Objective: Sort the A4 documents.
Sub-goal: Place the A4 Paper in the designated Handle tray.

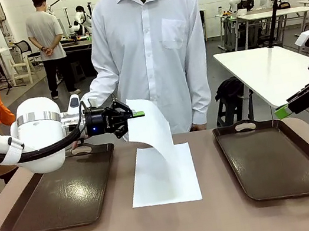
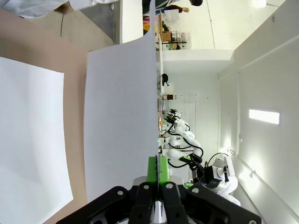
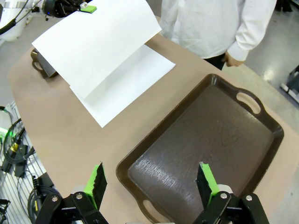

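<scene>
Reaching in level from the left, the left arm holds the left gripper horizontal over the far rim of the left tray, fingers pointing toward the middle of the surface. Its green pads are pressed together on one edge of the lifted sheet, which stands off the surface and curls down to the flat sheet lying between the two trays. The right arm enters from the right edge, tilted downward. The right gripper hangs above the near end of the right tray with its jaws spread wide and nothing between them.

Bare strips of surface separate the paper from each tray, and a broad band lies open along the near edge. The person stands at the far edge, directly behind the paper.

The left arm's white housing covers the left tray's far corner, and the front view cuts off the right arm at the picture's border. Whether the flat sheet is one sheet or several cannot be told — its edges read as a single outline.
</scene>
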Available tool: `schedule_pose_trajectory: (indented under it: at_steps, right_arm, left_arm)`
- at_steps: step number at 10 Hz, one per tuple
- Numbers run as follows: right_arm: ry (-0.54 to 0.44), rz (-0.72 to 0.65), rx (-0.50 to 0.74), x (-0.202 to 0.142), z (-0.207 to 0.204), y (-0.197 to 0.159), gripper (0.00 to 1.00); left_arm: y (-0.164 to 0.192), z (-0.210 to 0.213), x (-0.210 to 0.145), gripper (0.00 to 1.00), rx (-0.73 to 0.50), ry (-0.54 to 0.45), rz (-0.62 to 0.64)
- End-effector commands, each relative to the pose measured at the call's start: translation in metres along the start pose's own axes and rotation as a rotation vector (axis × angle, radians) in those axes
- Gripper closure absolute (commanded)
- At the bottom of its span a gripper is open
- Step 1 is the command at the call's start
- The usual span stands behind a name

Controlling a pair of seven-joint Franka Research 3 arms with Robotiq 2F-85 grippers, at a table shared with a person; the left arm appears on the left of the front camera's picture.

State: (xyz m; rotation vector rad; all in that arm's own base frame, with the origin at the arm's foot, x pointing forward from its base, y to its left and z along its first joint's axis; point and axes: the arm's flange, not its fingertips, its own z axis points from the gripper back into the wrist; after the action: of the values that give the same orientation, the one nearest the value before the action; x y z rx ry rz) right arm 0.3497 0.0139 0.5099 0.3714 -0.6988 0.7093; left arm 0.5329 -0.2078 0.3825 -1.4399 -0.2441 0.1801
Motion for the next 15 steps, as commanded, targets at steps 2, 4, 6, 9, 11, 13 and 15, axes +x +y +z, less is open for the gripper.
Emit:
schedule_pose_trajectory:
  at_steps: [2,4,6,9,11,13,15]
  right_arm:
    - [-0.007,0.003,0.019,-0.001,-0.003,-0.002,0.0]
    - [-0.007,0.003,0.019,-0.001,-0.003,-0.002,0.0]
    - [-0.007,0.003,0.019,-0.001,-0.003,-0.002,0.0]
    - [-0.007,0.003,0.019,-0.001,-0.003,-0.002,0.0]
    - [-0.007,0.003,0.019,-0.001,-0.003,-0.002,0.0]
    - [-0.007,0.003,0.019,-0.001,-0.003,-0.002,0.0]
    - [-0.007,0.003,0.019,-0.001,-0.003,-0.002,0.0]
  left_arm:
    - [0.0,0.0,0.0,0.99,0.0,0.0,0.0]
    - [-0.016,0.023,0.007,0.99,0.048,0.119,-0.073]
    - [-0.037,0.055,0.014,0.99,0.09,0.093,-0.123]
    - [-0.04,0.124,0.034,0.99,0.165,0.104,-0.087]
    - [-0.035,0.157,0.044,0.99,0.195,0.18,-0.041]
    - [-0.029,0.183,0.057,0.99,0.278,0.211,-0.057]
    - [-0.026,0.192,0.066,0.99,0.25,0.223,-0.128]
